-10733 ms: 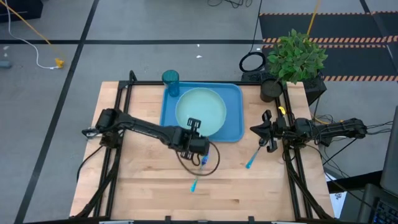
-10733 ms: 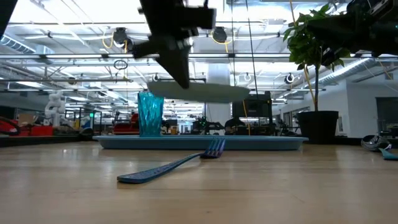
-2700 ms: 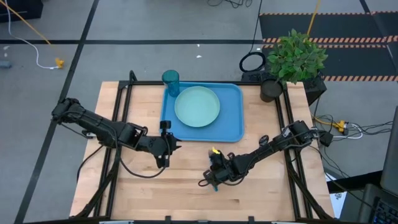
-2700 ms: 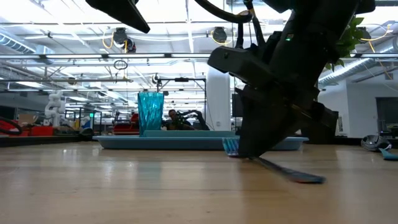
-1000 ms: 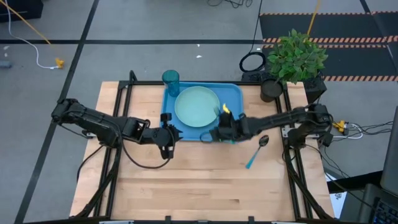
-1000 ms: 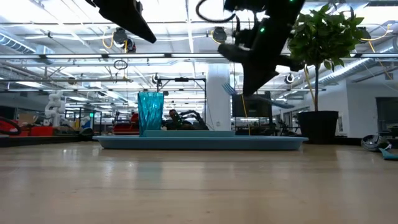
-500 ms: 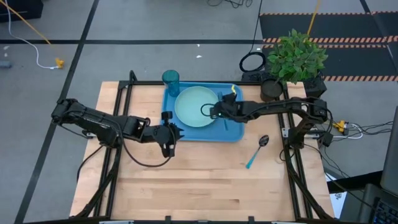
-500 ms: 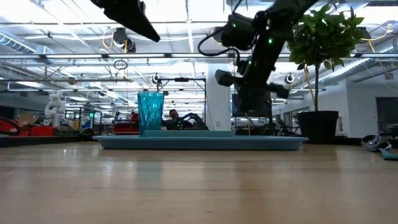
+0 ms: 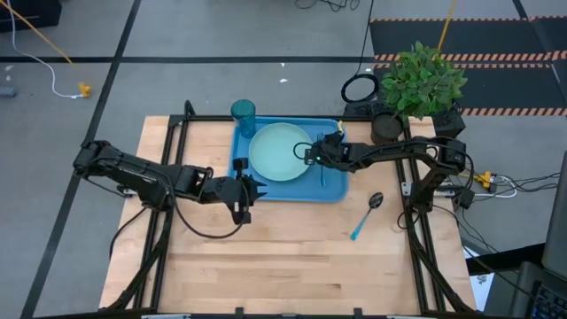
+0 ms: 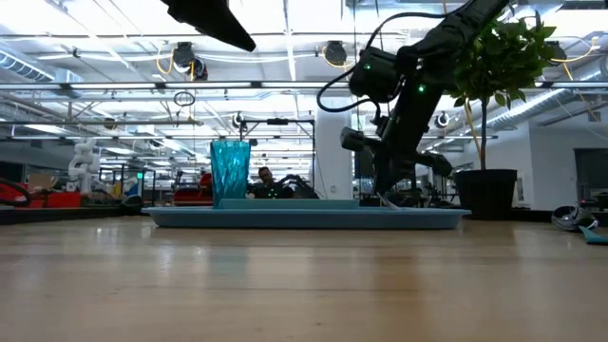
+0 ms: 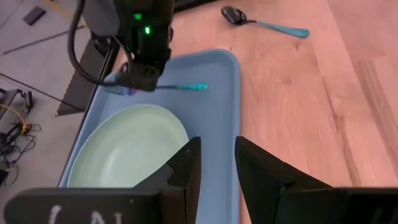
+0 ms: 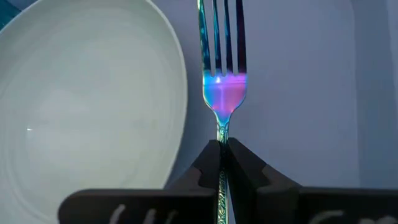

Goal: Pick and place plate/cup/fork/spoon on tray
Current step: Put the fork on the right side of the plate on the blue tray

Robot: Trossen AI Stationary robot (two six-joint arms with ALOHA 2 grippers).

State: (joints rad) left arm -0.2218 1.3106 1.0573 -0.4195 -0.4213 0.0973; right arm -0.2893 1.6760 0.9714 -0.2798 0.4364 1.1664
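Fork (image 12: 222,93) is pinched by right gripper (image 12: 221,155) over tray (image 9: 335,188), at 3 o'clock of plate (image 9: 279,152); if released tilted, tines could be caught on plate rim

Fork (image 12: 222,87) handle hidden between right gripper (image 12: 222,152) fingers.

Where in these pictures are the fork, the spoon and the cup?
fork (image 12: 222,87), right wrist view, on the neck below its tines.
spoon (image 9: 375,201), high view, on its dark bowl.
cup (image 10: 230,173), low view, mid-wall.
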